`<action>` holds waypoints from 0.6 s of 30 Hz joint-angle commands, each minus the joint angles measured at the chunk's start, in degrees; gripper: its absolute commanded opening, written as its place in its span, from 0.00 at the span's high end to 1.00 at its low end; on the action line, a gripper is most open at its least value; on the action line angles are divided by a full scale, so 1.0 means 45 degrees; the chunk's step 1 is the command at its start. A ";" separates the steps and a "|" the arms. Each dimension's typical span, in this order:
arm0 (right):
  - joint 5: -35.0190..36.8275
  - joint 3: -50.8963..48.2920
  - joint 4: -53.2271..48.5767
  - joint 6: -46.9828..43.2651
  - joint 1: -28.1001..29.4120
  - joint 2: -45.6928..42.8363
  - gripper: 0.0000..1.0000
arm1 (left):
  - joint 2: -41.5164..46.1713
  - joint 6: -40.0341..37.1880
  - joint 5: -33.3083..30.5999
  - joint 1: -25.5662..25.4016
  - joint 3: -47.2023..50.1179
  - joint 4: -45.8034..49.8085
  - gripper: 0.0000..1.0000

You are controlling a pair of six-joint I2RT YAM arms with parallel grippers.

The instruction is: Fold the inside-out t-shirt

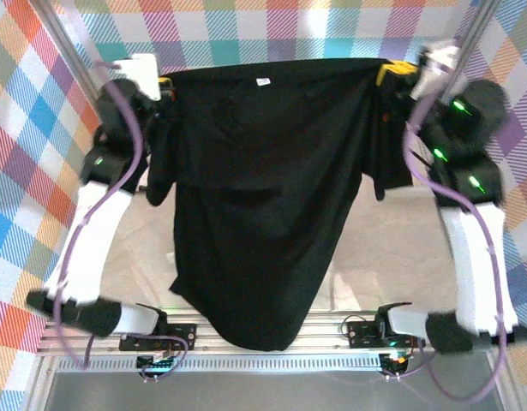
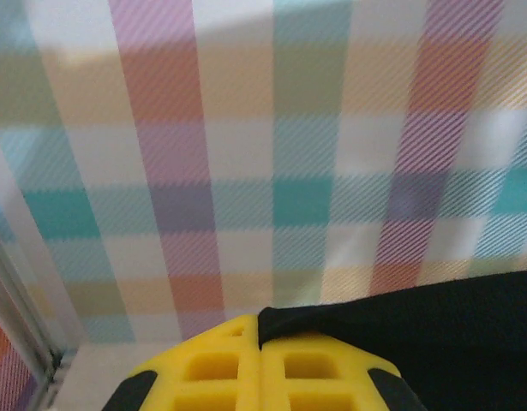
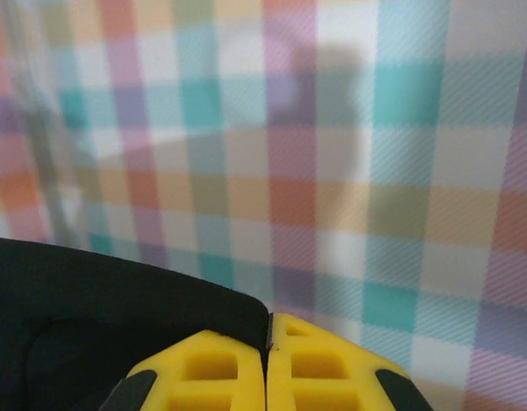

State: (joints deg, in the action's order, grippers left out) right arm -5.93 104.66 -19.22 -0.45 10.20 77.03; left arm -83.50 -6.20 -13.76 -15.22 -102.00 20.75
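Note:
The inside-out t-shirt (image 1: pixel 263 197) is a large black garment held up and stretched between both arms at the far side of the table, hanging down toward the near edge. A small white tag (image 1: pixel 263 82) shows near its top hem. My left gripper (image 1: pixel 164 88) is shut on the shirt's top left corner; in the left wrist view its yellow fingers (image 2: pixel 212 368) pinch black cloth (image 2: pixel 434 334). My right gripper (image 1: pixel 388 73) is shut on the top right corner, and black cloth (image 3: pixel 100 317) runs off to the left from its yellow fingers (image 3: pixel 323 368).
Checked cloth walls (image 1: pixel 272 30) close in the back and sides. The pale table (image 1: pixel 392 248) shows on both sides of the hanging shirt. A metal frame rail (image 1: pixel 272 360) runs along the near edge by the arm bases.

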 commanded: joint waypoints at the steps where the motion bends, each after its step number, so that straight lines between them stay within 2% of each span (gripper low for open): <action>1: 0.1486 -0.0054 0.1823 -0.0888 -0.0020 0.3241 1.00 | -0.2494 0.0675 0.0405 0.0780 -0.0350 -0.0844 1.00; 2: 0.1617 0.0632 0.1955 -0.0924 -0.0022 0.4664 0.97 | -0.3620 0.0853 0.0329 0.0856 -0.0820 -0.0830 0.97; 3: 0.1765 0.1626 0.1810 -0.0840 -0.0020 0.6181 0.92 | -0.4804 0.1000 0.0347 0.0937 -0.1481 -0.0673 0.82; 4: 0.1938 0.2789 0.1410 -0.0809 -0.0011 0.7450 0.87 | -0.5694 0.1071 0.0302 0.0970 -0.2119 -0.0399 0.72; 6: 0.2242 0.6728 -0.0782 -0.0595 -0.0018 1.0750 0.69 | -0.7313 0.1286 0.0220 0.1000 -0.3763 0.0703 0.58; 7: 0.2245 0.8778 -0.2218 -0.0522 -0.0001 1.2030 0.63 | -0.7692 0.1380 0.0342 0.0989 -0.4254 0.1172 0.47; 9: 0.1830 1.3475 -0.5325 -0.0229 0.0019 1.4576 0.56 | -0.7573 0.1767 0.1226 0.1000 -0.3992 0.1449 0.34; 11: 0.1338 1.5835 -0.7469 -0.0212 0.0141 1.5530 0.52 | -0.6410 0.2347 0.2319 0.0962 -0.2268 0.0871 0.29; 13: 0.1133 1.5811 -0.9429 -0.0271 0.0395 1.5200 0.48 | -0.4484 0.3053 0.3560 0.0843 0.0553 -0.0404 0.28; 15: 0.1248 1.3977 -1.0911 -0.0216 0.0848 1.4207 0.44 | -0.2419 0.3765 0.4548 0.0382 0.4078 -0.2793 0.27; 16: 0.1344 1.2521 -1.1086 -0.0157 0.1103 1.3557 0.44 | -0.1599 0.4008 0.4756 0.0080 0.5429 -0.3694 0.28; 18: 0.1836 0.7436 -0.9585 -0.0357 0.1755 1.1094 0.44 | -0.0149 0.4278 0.5492 -0.0799 0.8257 -0.5584 0.28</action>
State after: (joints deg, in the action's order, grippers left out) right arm 1.50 153.36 -57.89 -1.80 13.23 140.66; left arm -92.31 8.47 2.24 -14.20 -75.22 11.33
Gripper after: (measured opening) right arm 0.558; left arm 0.724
